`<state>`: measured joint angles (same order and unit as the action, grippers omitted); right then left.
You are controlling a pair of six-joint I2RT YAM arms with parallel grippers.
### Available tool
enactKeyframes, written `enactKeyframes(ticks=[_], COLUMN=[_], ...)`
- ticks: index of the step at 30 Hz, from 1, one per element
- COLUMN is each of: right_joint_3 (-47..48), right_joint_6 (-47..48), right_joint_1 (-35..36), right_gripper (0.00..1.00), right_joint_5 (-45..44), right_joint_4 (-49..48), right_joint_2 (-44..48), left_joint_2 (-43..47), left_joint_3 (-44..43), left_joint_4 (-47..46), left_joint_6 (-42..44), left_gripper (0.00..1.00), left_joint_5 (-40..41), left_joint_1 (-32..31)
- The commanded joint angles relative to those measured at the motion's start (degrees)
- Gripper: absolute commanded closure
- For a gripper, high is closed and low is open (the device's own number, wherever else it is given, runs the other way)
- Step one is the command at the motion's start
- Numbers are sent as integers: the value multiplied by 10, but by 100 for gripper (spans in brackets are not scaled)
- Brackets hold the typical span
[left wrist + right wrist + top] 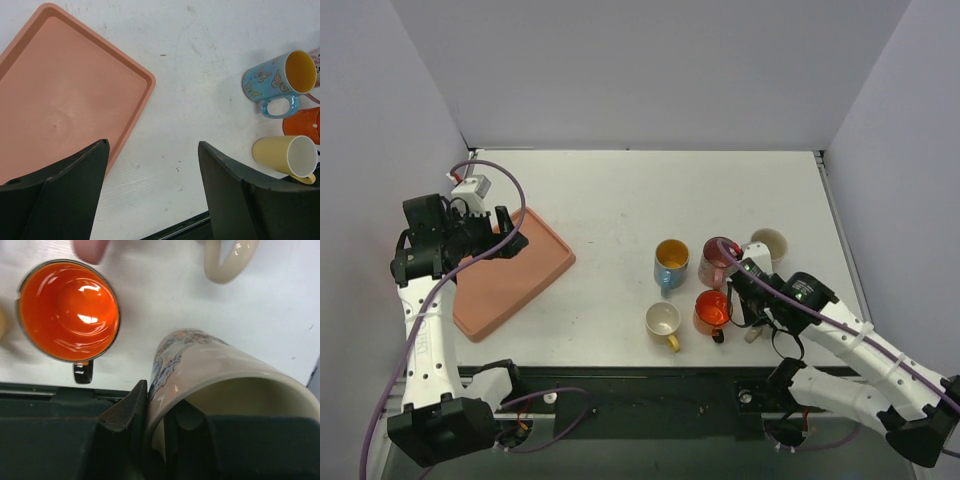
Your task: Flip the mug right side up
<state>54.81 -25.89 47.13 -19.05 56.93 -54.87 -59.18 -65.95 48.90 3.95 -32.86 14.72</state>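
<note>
Fingers (131, 412) on my right gripper (159, 407) pinch the wall of the cream mug (215, 370), one inside, one outside, its axis tilted, mouth toward my wrist.

My right fingers (125, 412) hide part of the cream printed ceramic mug (215, 370); its right side runs off frame. A blurred pink shape (90, 249) and a cream glazed handle (231, 262) are cut off above.
</note>
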Motion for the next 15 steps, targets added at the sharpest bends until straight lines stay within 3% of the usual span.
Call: enactKeyframes(ticks=[1, 9, 15], right_joint_3=[-82, -196, -199], right_joint_6=[-49, -69, -53], right_joint_1=[-36, -89, -114], right_gripper=[100, 100, 100], right_joint_5=[9, 37, 50], right_joint_4=[-126, -202, -213], right_joint_2=[55, 69, 70], left_joint_2=[4, 6, 6], left_joint_3=[4, 5, 1], left_joint_4=[-42, -42, -44], left_joint_6=[12, 12, 12], left_gripper=[18, 18, 18], left_joint_5=[-11, -26, -24], left_joint_1=[-1, -1, -1])
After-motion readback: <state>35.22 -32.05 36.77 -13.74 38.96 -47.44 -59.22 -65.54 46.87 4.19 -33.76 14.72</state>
